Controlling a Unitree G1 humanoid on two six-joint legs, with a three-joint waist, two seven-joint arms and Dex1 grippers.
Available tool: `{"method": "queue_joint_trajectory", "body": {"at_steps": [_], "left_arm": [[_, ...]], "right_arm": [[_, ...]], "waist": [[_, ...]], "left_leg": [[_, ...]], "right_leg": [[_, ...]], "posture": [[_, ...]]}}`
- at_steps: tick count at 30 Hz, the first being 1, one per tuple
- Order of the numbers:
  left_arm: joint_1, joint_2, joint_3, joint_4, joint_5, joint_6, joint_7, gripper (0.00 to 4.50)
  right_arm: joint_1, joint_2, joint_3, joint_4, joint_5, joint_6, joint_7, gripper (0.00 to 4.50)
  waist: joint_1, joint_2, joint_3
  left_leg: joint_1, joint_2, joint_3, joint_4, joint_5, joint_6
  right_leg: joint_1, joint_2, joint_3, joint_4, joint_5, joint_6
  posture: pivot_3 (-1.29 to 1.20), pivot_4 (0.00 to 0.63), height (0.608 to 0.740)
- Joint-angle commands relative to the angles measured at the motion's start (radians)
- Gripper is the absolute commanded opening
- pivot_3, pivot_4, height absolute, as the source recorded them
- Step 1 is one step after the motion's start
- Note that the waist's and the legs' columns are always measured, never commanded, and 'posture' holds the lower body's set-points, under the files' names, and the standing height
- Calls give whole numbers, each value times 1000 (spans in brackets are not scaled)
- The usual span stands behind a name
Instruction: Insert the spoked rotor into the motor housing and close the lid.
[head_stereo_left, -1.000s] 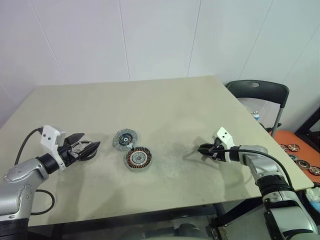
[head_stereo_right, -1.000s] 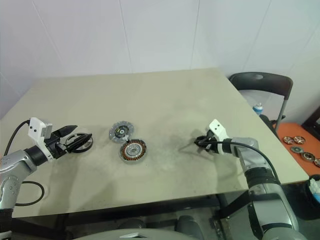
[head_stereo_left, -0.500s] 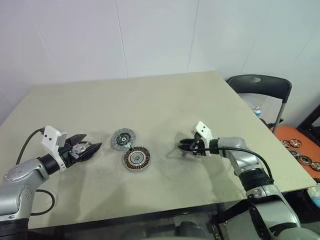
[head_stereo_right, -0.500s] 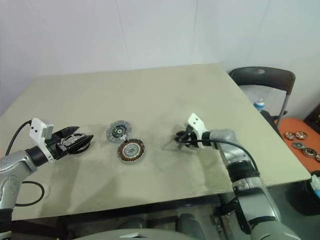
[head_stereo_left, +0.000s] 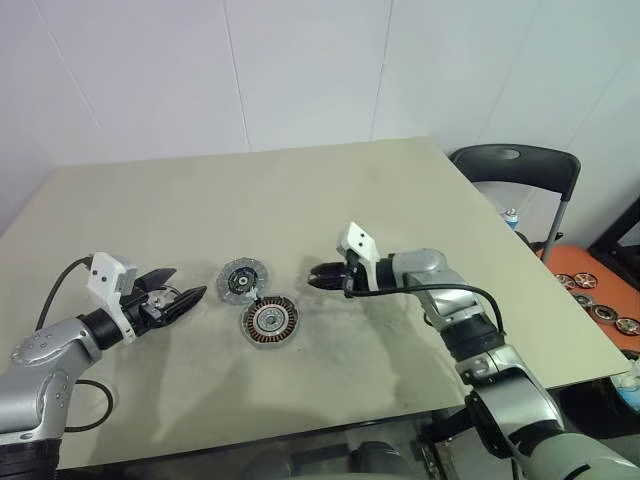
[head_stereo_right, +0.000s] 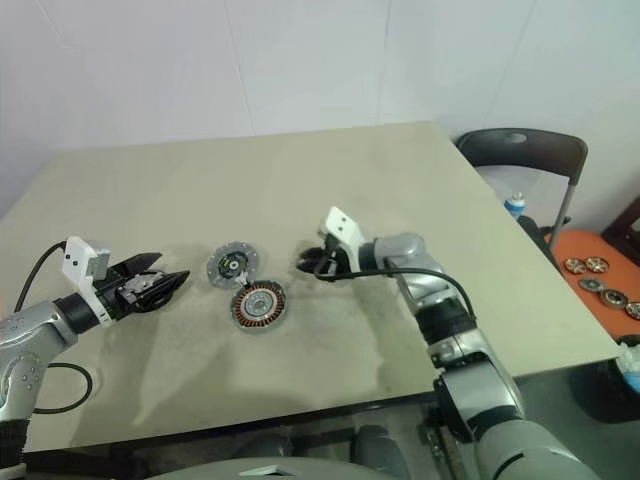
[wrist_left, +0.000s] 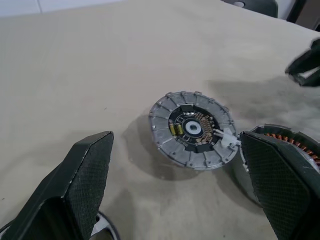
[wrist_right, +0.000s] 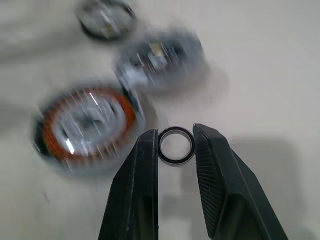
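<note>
the right gripper (wrist_right: 175, 145) holds a small dark ring (wrist_right: 175, 145) between narrow fingers, just beside the motor case (head_stereo_left: 268, 321) to its left and slightly nearer. beyond the case lies the joined lid (head_stereo_left: 243, 279). farthest, the left gripper (head_stereo_left: 180, 297) hangs wide open, empty.

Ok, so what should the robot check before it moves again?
1. Lid open, lying flat beside the case: ok.
2. Motor housing uncovered, copper windings showing: ok.
3. Right gripper shut firmly on the small black ring: ok.
4. Ring lined up over the housing: not ok, the gripper hangs off to the housing's right.
5. Left gripper open and apart from the housing: ok.
6. Whether the held ring has spokes: it has none.
</note>
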Motion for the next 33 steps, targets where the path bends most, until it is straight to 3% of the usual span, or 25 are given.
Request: {"method": "queue_joint_trajectory", "body": {"at_steps": [1,16,33], "left_arm": [[-15,2,-4,-30,-3,-3,8,4318],[6,-6,-45,-94,-5,7,18,4318],[37,-27,-43,-125,-11,13,46,4318]], "right_arm": [[-46,6,22,-38,18,-4,45,675],[-89,106,157,133,-56,-121,102,675],[-62,178,204,178,-104,-134,83,675]], "waist": [[5,0,0],[-7,0,0],[-22,0,0]], "left_leg": [[0,0,0,0,0,0],[1,1,2,0,0,0],[1,1,2,0,0,0]], "right_leg": [[0,0,0,0,0,0],[0,1,0,0,1,-2],[-1,1,0,1,1,-2]], "posture": [[0,0,740],[0,0,740],[0,0,740]]}}
